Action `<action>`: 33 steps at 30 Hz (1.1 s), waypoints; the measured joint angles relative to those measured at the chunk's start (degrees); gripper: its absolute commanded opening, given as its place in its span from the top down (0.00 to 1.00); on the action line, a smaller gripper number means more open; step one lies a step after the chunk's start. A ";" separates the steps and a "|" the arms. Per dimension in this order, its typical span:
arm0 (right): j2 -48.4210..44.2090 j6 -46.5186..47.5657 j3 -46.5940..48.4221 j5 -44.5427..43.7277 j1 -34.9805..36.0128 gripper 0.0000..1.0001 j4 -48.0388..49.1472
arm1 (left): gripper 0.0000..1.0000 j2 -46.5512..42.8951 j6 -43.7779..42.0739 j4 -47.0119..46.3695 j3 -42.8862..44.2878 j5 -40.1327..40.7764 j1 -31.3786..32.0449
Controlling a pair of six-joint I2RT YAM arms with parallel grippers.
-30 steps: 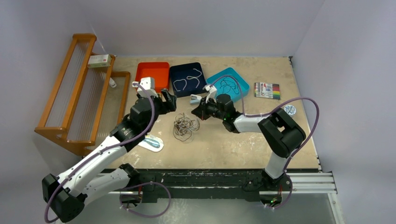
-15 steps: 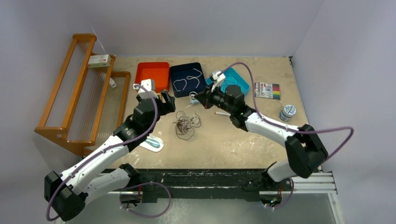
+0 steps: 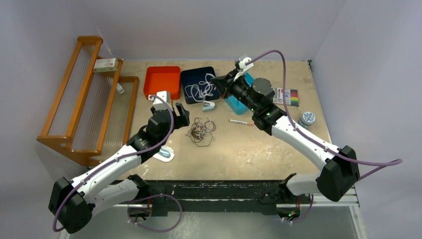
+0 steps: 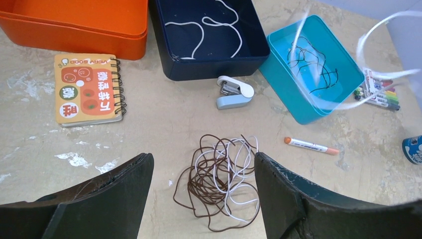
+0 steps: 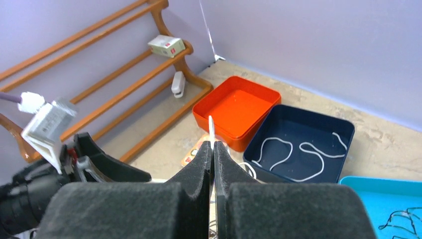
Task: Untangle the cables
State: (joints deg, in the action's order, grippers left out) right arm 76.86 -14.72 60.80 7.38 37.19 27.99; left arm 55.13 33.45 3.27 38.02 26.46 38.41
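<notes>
Pinching a white cable (image 5: 211,128) in my right gripper (image 5: 213,149), jaws closed tight on it above the navy tray (image 5: 348,130), my left gripper (image 4: 201,164) spread wide, holding nothing, hovering to the left of the tangle of brown and white cables (image 4: 219,185) on the table (image 4: 164,117).

Left arm (image 3: 119,157) stretched forward, left gripper (image 4: 200,164) low, jaws wide apart. Right arm (image 3: 303,139) extended far (raised), right gripper (image 5: 213,149) pinching a white cable (image 5: 211,130).
</notes>
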 measured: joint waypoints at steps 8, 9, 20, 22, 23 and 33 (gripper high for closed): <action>-0.50 0.61 5.07 -2.29 0.00 1.00 -1.29 | 0.27 0.50 0.00 -2.43 -1.46 -1.49 0.00; -0.48 0.76 5.84 -2.45 0.00 1.00 -1.62 | 0.27 0.63 0.00 -2.69 -1.60 -1.68 0.00; 5.90 4.13 18.14 -3.76 0.00 1.00 -8.00 | 0.27 1.66 0.48 -1.68 -2.23 -1.05 0.00; 8.76 5.09 20.13 -3.87 0.00 1.00 -9.29 | 0.27 1.66 0.52 -0.57 -2.12 -0.35 0.00; 10.29 5.60 20.90 -3.91 0.00 1.00 -9.88 | 0.27 1.66 0.50 0.09 -1.90 0.15 0.02; 22.99 9.07 26.69 -5.22 -0.81 1.00 -12.68 | 0.27 2.58 2.95 6.51 1.51 1.60 -6.36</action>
State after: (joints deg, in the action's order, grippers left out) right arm 99.85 -5.65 87.48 2.15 36.38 15.31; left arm 57.71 36.40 9.78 39.53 28.05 32.05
